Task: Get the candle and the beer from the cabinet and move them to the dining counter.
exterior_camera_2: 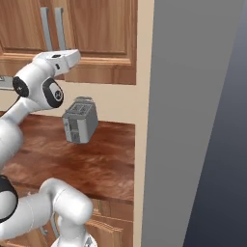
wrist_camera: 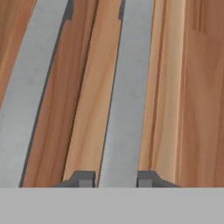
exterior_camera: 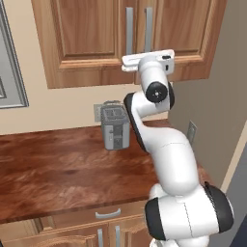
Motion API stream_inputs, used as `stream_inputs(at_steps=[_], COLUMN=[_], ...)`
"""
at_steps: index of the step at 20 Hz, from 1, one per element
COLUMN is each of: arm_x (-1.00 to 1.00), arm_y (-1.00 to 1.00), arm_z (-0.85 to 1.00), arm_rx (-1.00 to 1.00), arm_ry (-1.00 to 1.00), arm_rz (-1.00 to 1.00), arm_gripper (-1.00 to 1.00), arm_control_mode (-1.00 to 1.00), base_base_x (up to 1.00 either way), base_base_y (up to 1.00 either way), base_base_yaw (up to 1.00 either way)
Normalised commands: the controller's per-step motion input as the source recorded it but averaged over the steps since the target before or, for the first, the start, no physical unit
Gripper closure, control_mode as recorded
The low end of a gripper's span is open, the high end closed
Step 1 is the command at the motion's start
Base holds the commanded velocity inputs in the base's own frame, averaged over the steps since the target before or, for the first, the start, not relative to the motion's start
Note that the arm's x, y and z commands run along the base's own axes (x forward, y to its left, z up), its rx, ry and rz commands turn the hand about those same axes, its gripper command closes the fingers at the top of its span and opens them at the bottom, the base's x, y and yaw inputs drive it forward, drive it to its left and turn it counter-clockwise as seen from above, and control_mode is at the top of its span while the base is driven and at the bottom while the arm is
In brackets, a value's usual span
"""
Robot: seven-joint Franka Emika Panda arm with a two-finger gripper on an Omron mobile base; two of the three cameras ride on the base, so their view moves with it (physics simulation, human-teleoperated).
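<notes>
While both doors of the cabinet are shut, you are on the opening step: neither the candle nor the beer can be seen, and by my reading both are inside behind those doors. Your gripper is raised to the lower ends of the two silver bar handles, and in the hand view its fingertips sit apart on either side of the right-hand handle, one at 7 o'clock and one at 5 o'clock of the bar, so the gripper is narrowly open around it and not clamped. The other handle runs past at 9 o'clock. Below, the toaster stands on the table at 6 o'clock from the handles.

Next, I judge you need to close on that bar and pull along the door's swing arc, toward you and outward to the hinge side. Check the fingers are deep enough past the bar, since how far they reach behind it cannot be told
</notes>
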Motion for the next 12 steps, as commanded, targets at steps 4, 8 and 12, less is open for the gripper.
stream_inputs(at_steps=[4, 8, 12], arm_x=[-0.77, -0.96, -1.00], arm_y=[-0.44, -0.62, -0.71], arm_z=[0.00, 0.13, 0.19], arm_rx=[0.00, 0.00, 0.00], arm_ry=[0.00, 0.00, 0.00], arm_rz=[-0.02, -0.01, -0.01], arm_gripper=[1.00, 1.00, 1.00], arm_control_mode=[-1.00, -1.00, -1.00], base_base_x=[0.00, 0.00, 0.00], base_base_y=[0.00, 0.00, 0.00], base_base_yaw=[0.00, 0.00, 0.00])
